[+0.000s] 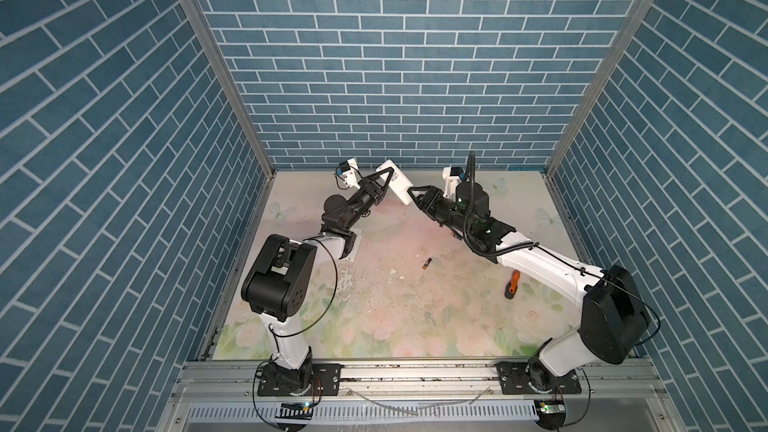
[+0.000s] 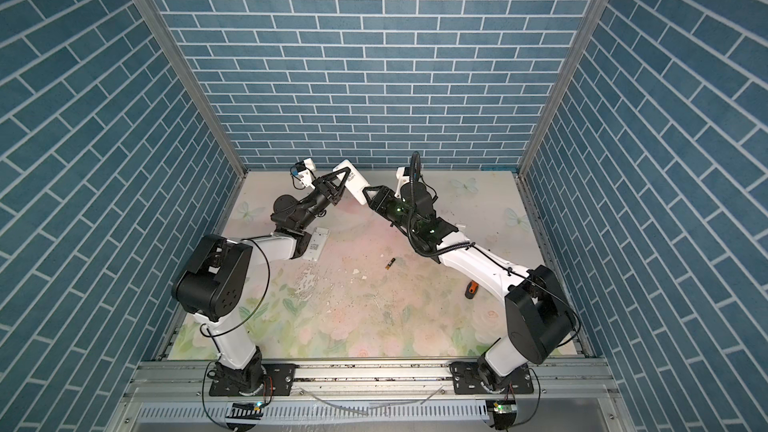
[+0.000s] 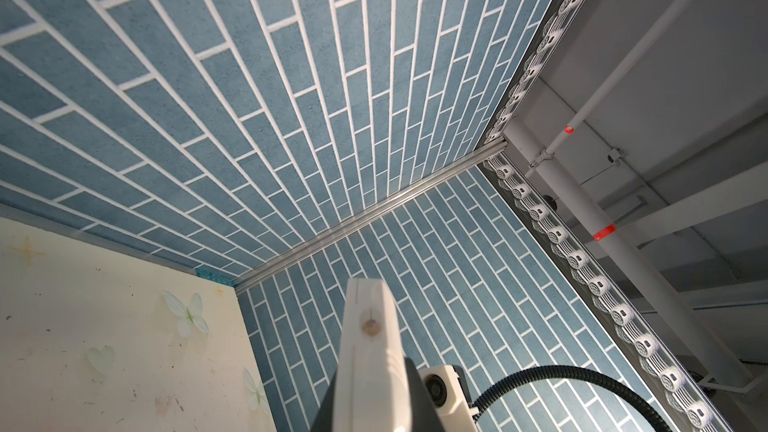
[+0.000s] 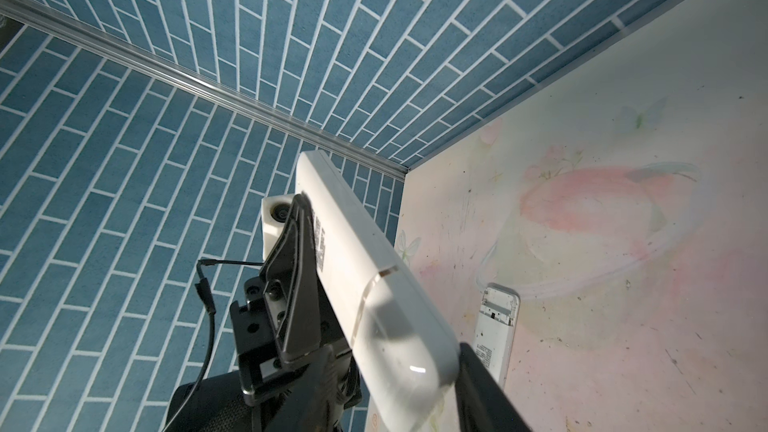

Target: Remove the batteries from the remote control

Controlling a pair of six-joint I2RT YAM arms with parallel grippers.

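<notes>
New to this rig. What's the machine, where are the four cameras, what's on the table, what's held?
Two robot arms, each ending in a two-finger gripper. Both top views look down from overhead; the other two pictures come from cameras on the wrists. The left gripper is shut on the white remote control, raised above the table. The right gripper sits at the remote's lower end; whether it grips is unclear. On the table lie one battery, a white cover panel and an orange-handled screwdriver.
</notes>
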